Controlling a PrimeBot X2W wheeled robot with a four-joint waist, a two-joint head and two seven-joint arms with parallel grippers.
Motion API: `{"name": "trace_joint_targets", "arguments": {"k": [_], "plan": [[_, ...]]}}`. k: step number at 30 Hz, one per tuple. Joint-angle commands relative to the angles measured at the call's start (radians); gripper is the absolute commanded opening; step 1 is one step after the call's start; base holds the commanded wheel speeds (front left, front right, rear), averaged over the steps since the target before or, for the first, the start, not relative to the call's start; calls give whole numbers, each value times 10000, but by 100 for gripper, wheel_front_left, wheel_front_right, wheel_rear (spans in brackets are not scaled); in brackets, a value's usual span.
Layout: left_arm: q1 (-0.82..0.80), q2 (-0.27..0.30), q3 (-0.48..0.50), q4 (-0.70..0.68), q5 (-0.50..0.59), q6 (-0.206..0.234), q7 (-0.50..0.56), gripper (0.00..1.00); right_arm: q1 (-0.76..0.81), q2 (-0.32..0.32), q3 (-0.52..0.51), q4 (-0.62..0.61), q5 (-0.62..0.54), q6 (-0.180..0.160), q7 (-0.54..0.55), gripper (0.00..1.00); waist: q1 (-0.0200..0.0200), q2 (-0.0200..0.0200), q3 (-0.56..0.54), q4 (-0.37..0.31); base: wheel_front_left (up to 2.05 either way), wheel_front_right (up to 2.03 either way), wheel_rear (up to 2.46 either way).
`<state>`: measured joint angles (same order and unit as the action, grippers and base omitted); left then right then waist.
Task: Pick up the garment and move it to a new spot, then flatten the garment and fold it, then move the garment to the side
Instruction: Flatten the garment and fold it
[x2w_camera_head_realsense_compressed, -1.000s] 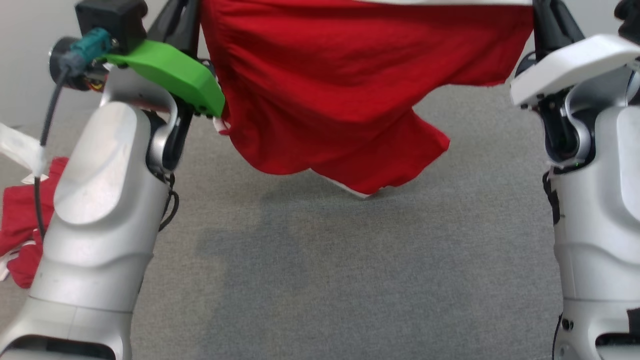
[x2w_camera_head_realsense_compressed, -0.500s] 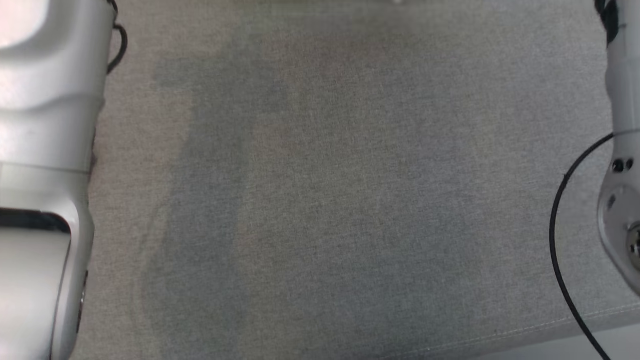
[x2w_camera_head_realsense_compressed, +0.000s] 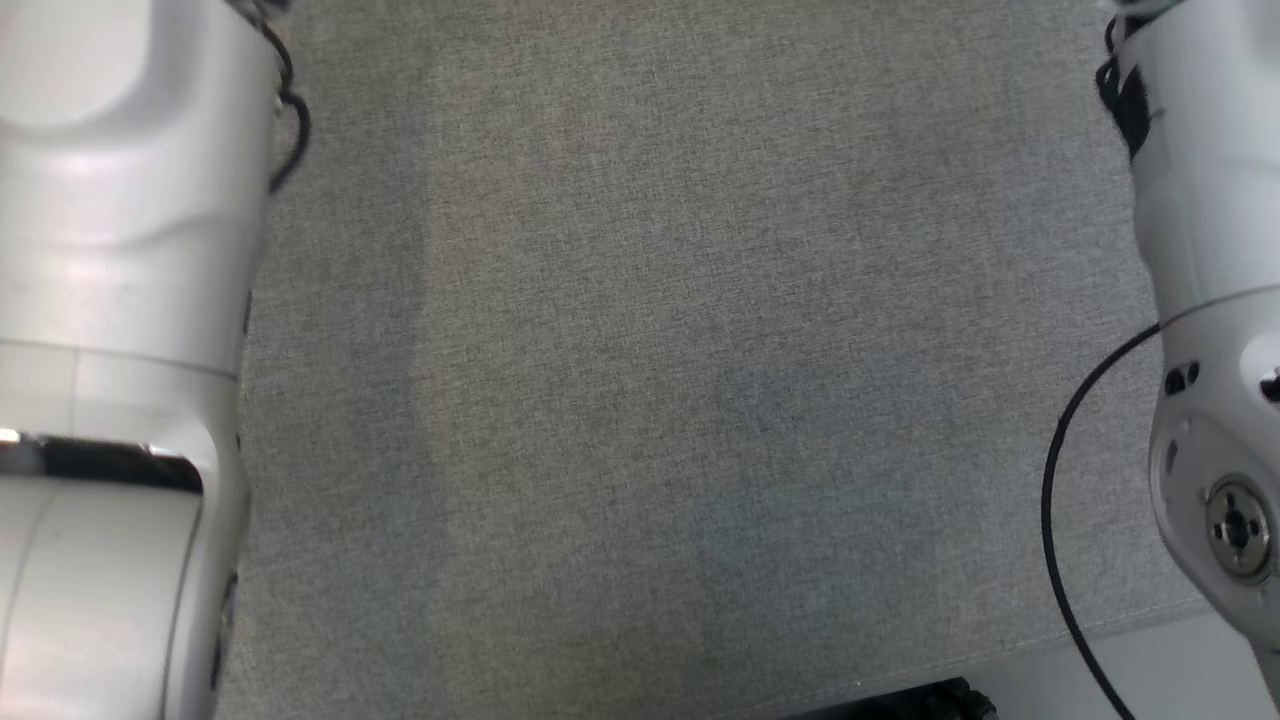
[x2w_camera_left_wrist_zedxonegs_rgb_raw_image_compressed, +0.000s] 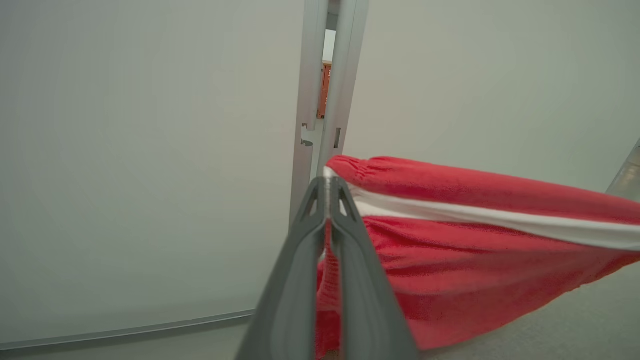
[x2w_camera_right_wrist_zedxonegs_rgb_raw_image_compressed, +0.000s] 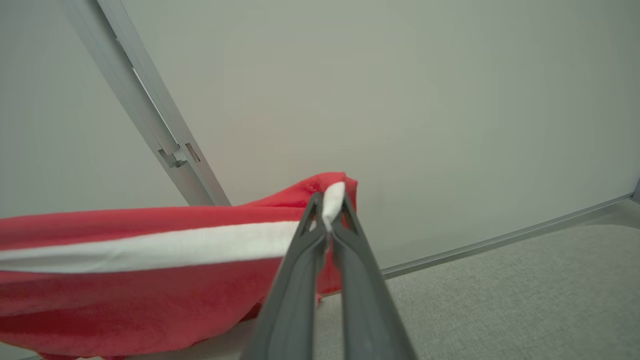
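The garment is red cloth with a white band along its upper edge, stretched in the air between my two grippers. In the left wrist view my left gripper is shut on one end of that edge, the cloth running off to the right. In the right wrist view my right gripper is shut on the other end, pinching the white band, with the garment sagging off to the left above the grey surface. The head view holds my two pale forearms at its side edges.
A grey fabric-covered surface spreads below, its front edge near the bottom right. A black cable loops by the right arm. Pale walls and a grey door frame stand behind the garment.
The head camera has tilted down: a second ago it showed the red garment hanging between the raised arms, now the bare grey surface and the forearms.
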<state>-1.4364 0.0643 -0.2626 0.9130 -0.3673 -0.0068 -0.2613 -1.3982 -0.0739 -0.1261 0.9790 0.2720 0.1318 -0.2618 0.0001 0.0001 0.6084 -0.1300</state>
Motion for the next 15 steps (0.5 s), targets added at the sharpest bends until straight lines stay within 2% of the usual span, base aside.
{"name": "trace_joint_targets", "arguments": {"k": [1, 9, 15], "plan": [[534, 40, 35, -69, 118, -97, -51, 0, 417, -21, -32, -76, 187, -20, -41, 0, -1, -1, -16, 83, 0, 0, 0], [3808, 5, 184, -855, 758, -598, -48, 0, 2941, -253, 746, -63, 790, -20, -37, 0, -1, -1, -1174, 481, 0, 0, 0], [6248, 311, -342, -1218, 1468, -1044, -45, 0, 4481, -654, 2203, 609, 1582, -20, 151, 0, -1, -1, -2693, 653, 0, 0, 0]]}}
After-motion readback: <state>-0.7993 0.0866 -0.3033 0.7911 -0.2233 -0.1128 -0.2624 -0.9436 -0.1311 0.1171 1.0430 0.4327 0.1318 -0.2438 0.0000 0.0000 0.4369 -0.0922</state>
